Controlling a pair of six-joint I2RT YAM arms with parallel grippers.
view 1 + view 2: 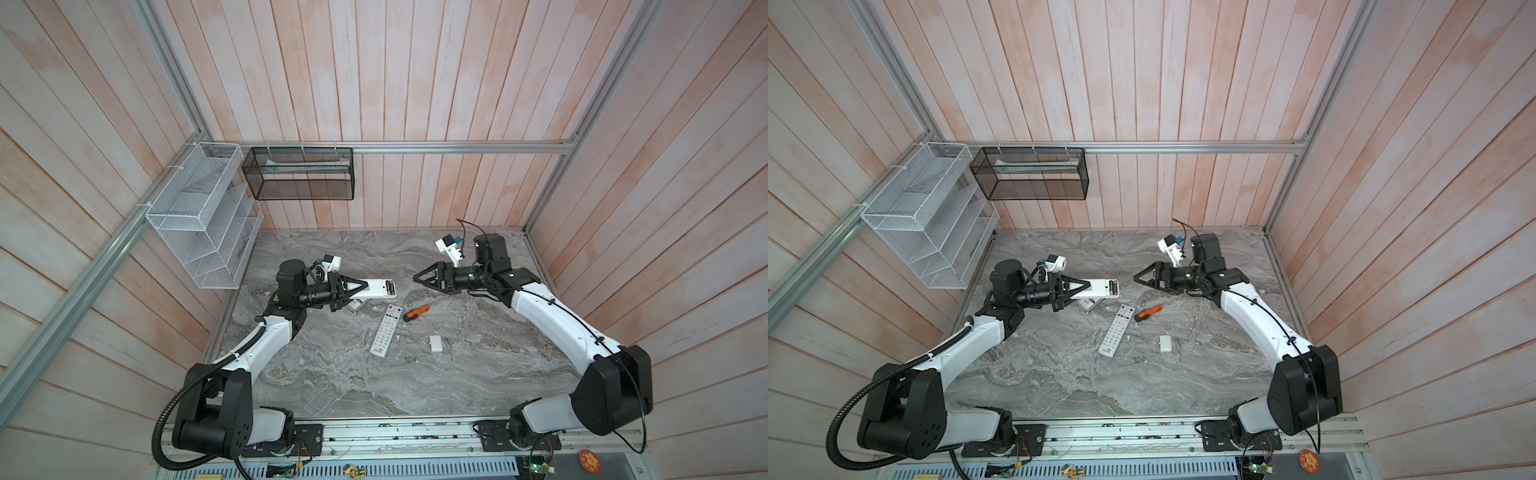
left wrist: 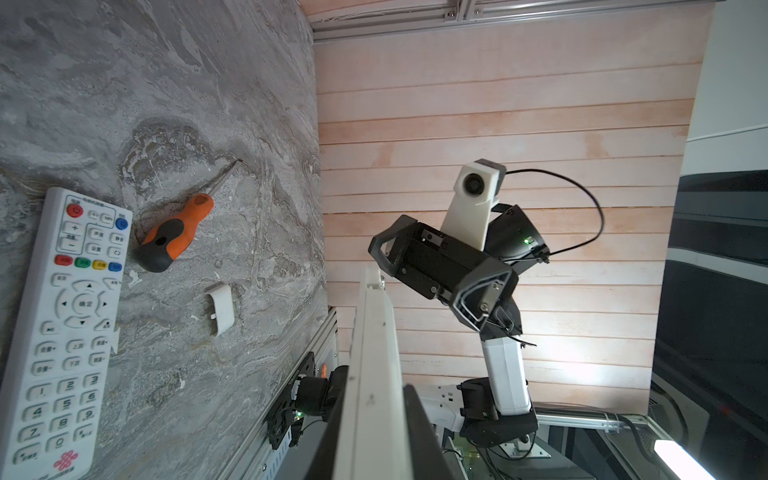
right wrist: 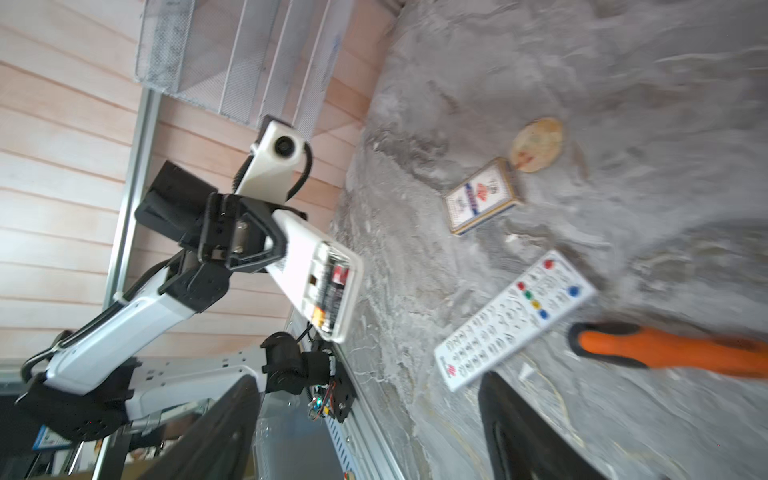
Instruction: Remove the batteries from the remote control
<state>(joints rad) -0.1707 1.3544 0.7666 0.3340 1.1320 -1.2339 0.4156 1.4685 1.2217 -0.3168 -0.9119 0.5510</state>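
White plastic is filling the left gripper [image 1: 362, 288]: its jaws are clamping the remote control [image 1: 374, 289] by one end and holding it roughly level above the marble table [image 1: 332, 395]. At the remote's free end the compartment is lying uncovered. The batteries [image 3: 332, 286] are sitting side by side inside it, seated in their slots. Across a clear gap, the right gripper [image 1: 417, 279] is facing that open end with its jaws spread wide and nothing between them.

Judging from this, the cover is already off and the extraction step is just beginning. The next move is calling for the right arm to cross the gap in a straight line. It then needs to work a fingertip under one slim cell while the left arm steadies the remote.

For room, the wire rack [image 1: 199, 216] is hanging off to the left, apart from the left arm. A small box [image 1: 356, 306], a second remote [image 1: 386, 330], an orange-handled screwdriver [image 1: 417, 312] and a loose white cover [image 1: 436, 344] are lying on the table beneath the gap. All of them are lower than both grippers, so the approach is looking free. The near stretch of the table is offering space for setting cells down.
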